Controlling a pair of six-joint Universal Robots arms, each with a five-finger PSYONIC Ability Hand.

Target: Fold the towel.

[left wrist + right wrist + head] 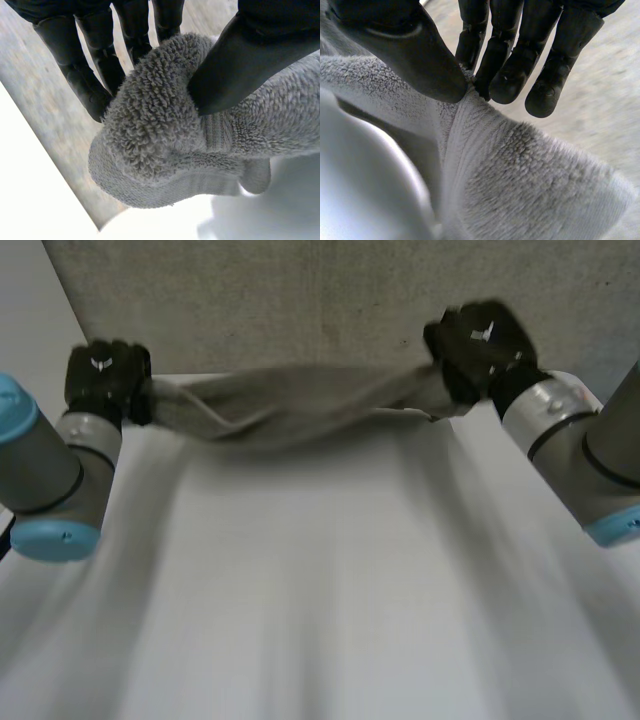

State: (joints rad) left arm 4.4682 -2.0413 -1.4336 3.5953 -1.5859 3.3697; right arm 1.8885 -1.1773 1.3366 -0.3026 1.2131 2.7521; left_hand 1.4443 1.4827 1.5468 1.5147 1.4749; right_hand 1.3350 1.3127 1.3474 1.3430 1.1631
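My L hand [105, 375] upper left, R hand [478, 340] upper right, each pinching towel [290, 400] thumb vs fingers. L arm [45, 475] & R arm [570, 435] reach in from frame sides.

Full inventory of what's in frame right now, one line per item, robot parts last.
towel: one, grey, bunched and strung between the two hands near the table's far edge, sagging in the middle
table: one, white, below and in front of the towel
background surface: one, grey and speckled, beyond the table's far edge
left hand: one, black, at the towel's left end, thumb and fingers pinching the cloth
right hand: one, black, at the towel's right end, thumb and fingers pinching the cloth
left arm: one, grey with light-blue caps, at the table's left side
right arm: one, grey with a light-blue cap, at the table's right side
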